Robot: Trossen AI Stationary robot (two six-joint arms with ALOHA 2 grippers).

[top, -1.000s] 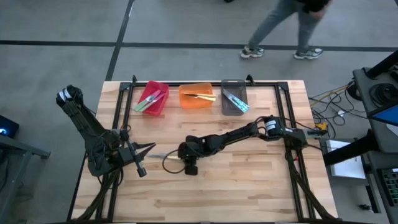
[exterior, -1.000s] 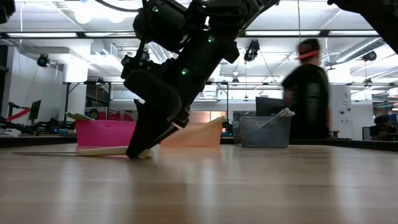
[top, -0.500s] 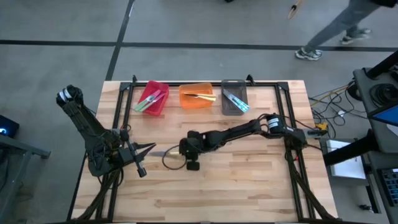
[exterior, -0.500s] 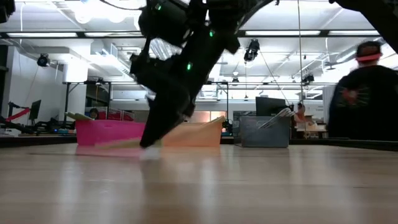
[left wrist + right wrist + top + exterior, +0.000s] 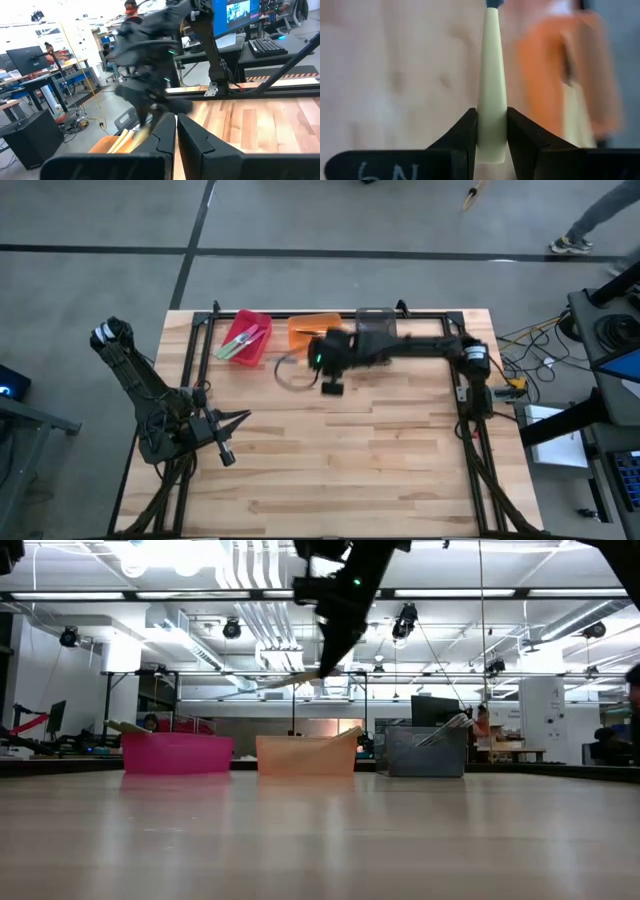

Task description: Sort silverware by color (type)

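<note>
Overhead lights and workbenches fill the room behind my wooden table [image 5: 380,460]. A pale yellow utensil [image 5: 491,85] sits pinched by its handle between the fingers of my right gripper [image 5: 491,132], raised above the table beside the orange bin [image 5: 312,332]. More silverware lies in the red bin [image 5: 244,338] and grey bin [image 5: 376,320]. My left gripper [image 5: 175,131] rests closed, well apart near the table's left edge.

Three bins: one red [image 5: 246,337], one orange [image 5: 303,328], one grey [image 5: 377,320]; two robot arms.
</note>
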